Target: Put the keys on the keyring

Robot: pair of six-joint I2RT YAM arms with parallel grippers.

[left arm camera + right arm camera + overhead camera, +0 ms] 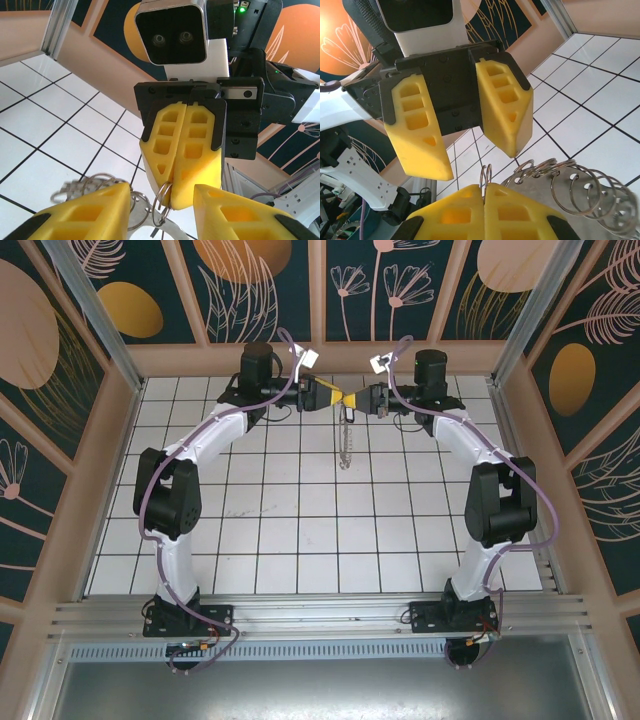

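Two arms (200, 455) arched inward, tips meeting, right gripper (172, 197) pinching the keyring (347, 440), left gripper (476, 161) half-spread

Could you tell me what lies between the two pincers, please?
A metal ring of the keyring, pinched in the shut right pincer, poking toward the open left pincer; both wrist views show it.

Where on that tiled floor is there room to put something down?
The broad middle tiles are bare, bordered by the left arm, the right arm and the near rail. It is crowded at the far centre, where both sets of jaws meet and the keyring dangles.
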